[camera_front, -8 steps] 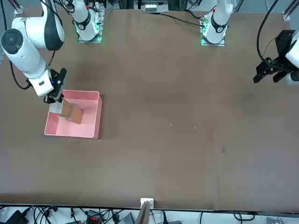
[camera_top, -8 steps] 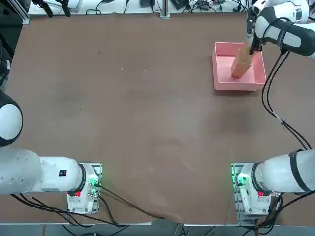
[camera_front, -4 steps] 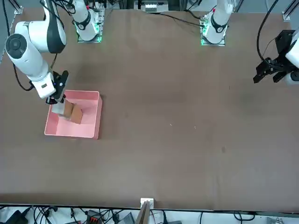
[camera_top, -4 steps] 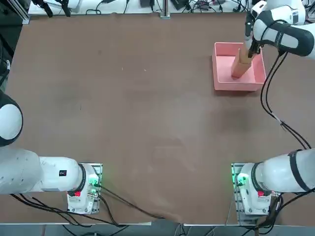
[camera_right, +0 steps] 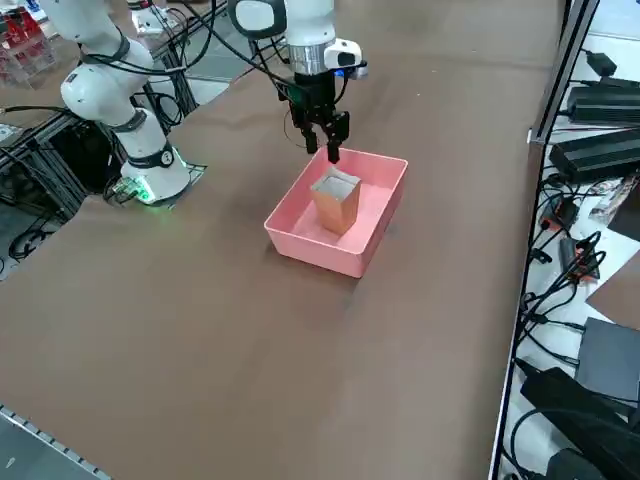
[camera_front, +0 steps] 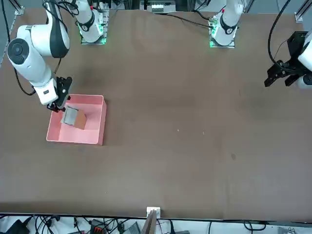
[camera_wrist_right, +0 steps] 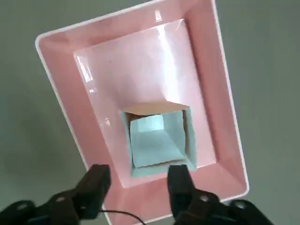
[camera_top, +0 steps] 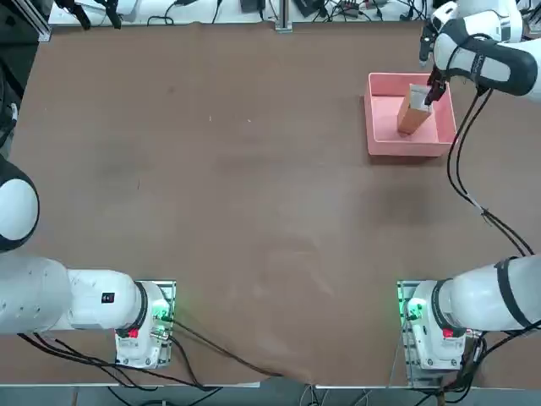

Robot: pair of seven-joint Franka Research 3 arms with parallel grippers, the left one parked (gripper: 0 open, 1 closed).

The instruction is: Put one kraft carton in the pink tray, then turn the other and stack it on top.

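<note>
We have the right gripper (camera_right: 324,142) poised just above the kraft cartons (camera_right: 336,202), and that vertical relation is what the coming move turns on: the block lies directly beneath the fingers, in the upper middle of the right side view. The cartons stand as one short tan block inside the pink tray (camera_right: 300,243), whitish open top up, one seemingly sunk inside the other; we cannot make out the seam between the two, and the height is only about that of one carton. In the top view the block (camera_top: 414,111) sits in the right half of the tray (camera_top: 379,145), in the upper right of the frame, with the gripper (camera_top: 430,91) at its upper end. From the front view we see the block (camera_front: 74,118) at the left of the frame, toward the back left of the tray (camera_front: 92,140), and the gripper (camera_front: 61,104) just off its upper left corner. The wrist view looks straight down the whitish top (camera_wrist_right: 158,140), and the two dark fingers (camera_wrist_right: 96,185) stand parted on either side, touching nothing; the hand is open and empty. The arm reaches over from the table's edge with the wrist bent so the fingers point straight down. We judge the placing done, and what remains calls for a clean straight lift, since a sideways brush could shift that low block.
</note>
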